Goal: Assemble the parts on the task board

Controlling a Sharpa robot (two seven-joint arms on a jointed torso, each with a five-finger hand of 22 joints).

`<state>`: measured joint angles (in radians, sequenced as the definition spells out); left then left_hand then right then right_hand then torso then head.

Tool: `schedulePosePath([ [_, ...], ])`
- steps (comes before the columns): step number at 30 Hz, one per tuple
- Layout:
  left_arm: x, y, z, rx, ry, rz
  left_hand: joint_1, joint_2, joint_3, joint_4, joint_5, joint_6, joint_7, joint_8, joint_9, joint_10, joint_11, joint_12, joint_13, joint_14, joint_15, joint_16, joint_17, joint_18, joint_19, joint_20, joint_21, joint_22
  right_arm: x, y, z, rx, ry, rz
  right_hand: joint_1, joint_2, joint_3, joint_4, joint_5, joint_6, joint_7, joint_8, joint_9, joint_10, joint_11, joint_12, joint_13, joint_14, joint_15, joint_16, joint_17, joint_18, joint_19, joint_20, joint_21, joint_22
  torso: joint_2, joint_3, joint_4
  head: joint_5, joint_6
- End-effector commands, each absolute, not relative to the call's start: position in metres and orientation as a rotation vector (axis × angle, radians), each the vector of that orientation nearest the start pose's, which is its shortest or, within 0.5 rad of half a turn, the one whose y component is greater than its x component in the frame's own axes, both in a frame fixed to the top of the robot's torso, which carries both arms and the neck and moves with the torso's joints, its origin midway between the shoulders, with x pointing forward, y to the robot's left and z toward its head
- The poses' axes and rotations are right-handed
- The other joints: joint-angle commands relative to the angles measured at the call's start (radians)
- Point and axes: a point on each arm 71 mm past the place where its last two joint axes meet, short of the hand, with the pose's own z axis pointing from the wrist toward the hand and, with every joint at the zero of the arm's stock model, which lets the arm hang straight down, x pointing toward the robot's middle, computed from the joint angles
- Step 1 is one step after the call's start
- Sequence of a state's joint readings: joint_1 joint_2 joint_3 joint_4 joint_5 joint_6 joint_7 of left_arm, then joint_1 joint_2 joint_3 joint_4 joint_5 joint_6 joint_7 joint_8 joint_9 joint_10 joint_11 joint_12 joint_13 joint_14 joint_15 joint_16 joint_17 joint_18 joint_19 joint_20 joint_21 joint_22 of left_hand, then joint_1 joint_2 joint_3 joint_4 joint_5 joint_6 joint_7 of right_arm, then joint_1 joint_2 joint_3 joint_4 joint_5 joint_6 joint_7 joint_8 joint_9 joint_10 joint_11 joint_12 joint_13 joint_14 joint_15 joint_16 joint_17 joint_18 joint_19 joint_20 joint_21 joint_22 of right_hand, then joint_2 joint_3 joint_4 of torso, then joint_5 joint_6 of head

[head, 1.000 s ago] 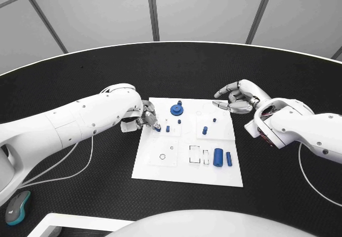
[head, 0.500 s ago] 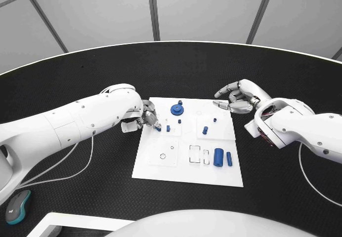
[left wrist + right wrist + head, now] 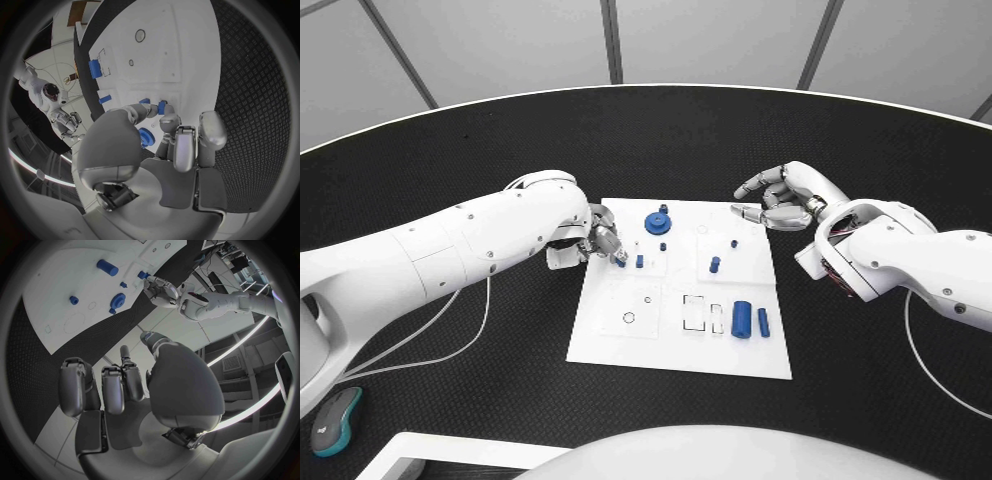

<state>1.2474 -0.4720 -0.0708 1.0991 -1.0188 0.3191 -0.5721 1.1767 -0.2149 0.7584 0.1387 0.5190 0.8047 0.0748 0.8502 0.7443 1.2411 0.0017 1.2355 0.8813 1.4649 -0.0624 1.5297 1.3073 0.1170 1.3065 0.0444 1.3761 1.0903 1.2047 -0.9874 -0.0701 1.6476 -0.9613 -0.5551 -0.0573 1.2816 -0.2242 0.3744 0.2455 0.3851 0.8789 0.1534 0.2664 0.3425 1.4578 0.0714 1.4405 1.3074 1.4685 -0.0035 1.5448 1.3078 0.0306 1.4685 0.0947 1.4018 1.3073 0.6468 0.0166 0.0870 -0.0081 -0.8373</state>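
Observation:
The white task board lies mid-table. My left hand hovers over its left edge and pinches a small blue peg between thumb and fingertip; the same peg shows at the fingertips of that hand. Another short peg stands just beside it. A blue gear sits at the board's far side, with a peg near the middle. A blue cylinder and a slim bar lie at the right. My right hand hangs over the far right corner, fingers bent and holding nothing.
A teal and grey object lies at the table's front left. A white cable trails under my left arm and another cable under the right. Empty slot outlines mark the board's middle.

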Motion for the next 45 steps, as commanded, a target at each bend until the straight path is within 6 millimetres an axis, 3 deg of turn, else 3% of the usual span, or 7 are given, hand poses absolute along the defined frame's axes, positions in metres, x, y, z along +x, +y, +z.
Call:
schedulePosePath([
  [1,0.5380,0.1479,-0.2426,-0.148,2.478,-0.276,0.000,-0.002,0.126,-0.156,0.062,0.016,-0.006,-0.006,-0.004,0.028,-0.012,0.010,0.015,0.081,-0.008,0.006,0.166,-0.019,0.012,-0.003,0.010,0.009,0.4631,-0.2484,-0.1769,0.423,1.585,0.812,-0.006,0.005,0.000,0.003,0.005,0.004,0.000,0.005,-0.001,0.001,-0.004,0.003,0.143,0.091,-0.007,-0.002,0.216,0.012,0.043,-0.007,-0.003,0.130,0.000,-0.0004,-0.0001,0.000,0.000],
  [24,0.5394,0.1458,-0.2429,-0.155,2.476,-0.236,-0.003,0.000,0.113,-0.166,0.097,0.023,-0.009,-0.009,-0.006,0.041,-0.015,0.017,0.034,0.081,-0.011,0.007,0.167,-0.021,0.020,-0.006,0.017,0.024,0.4631,-0.2479,-0.1769,0.423,1.585,0.813,-0.005,0.005,0.000,0.003,0.006,0.004,0.000,0.006,-0.001,0.000,-0.004,0.002,0.143,0.090,-0.007,-0.002,0.216,0.012,0.043,-0.007,-0.004,0.130,0.000,-0.0012,0.0002,0.000,0.001],
  [34,0.5391,0.1441,-0.2429,-0.151,2.477,-0.239,-0.014,-0.001,0.095,-0.173,0.142,0.035,-0.012,-0.010,-0.008,0.060,-0.018,0.029,0.061,0.082,-0.014,0.007,0.167,-0.023,0.024,-0.009,0.022,0.031,0.4628,-0.2483,-0.1767,0.423,1.584,0.812,-0.004,0.005,0.000,0.003,0.006,0.005,0.000,0.006,-0.001,0.000,-0.004,0.002,0.142,0.090,-0.007,-0.002,0.215,0.013,0.042,-0.007,-0.005,0.129,0.000,-0.0006,0.0000,-0.001,-0.001],
  [45,0.5409,0.1427,-0.2426,-0.171,2.463,-0.241,-0.033,0.016,0.057,-0.157,0.129,0.040,-0.019,-0.008,-0.006,0.078,-0.023,0.037,0.080,0.082,-0.016,0.007,0.168,-0.024,0.025,-0.010,0.020,0.034,0.4625,-0.2484,-0.1765,0.424,1.583,0.812,-0.004,0.005,0.000,0.003,0.008,0.004,0.000,0.006,-0.001,0.000,-0.004,0.003,0.143,0.090,-0.007,-0.002,0.216,0.013,0.043,-0.007,-0.005,0.129,0.000,-0.0005,-0.0003,-0.001,0.001],
])
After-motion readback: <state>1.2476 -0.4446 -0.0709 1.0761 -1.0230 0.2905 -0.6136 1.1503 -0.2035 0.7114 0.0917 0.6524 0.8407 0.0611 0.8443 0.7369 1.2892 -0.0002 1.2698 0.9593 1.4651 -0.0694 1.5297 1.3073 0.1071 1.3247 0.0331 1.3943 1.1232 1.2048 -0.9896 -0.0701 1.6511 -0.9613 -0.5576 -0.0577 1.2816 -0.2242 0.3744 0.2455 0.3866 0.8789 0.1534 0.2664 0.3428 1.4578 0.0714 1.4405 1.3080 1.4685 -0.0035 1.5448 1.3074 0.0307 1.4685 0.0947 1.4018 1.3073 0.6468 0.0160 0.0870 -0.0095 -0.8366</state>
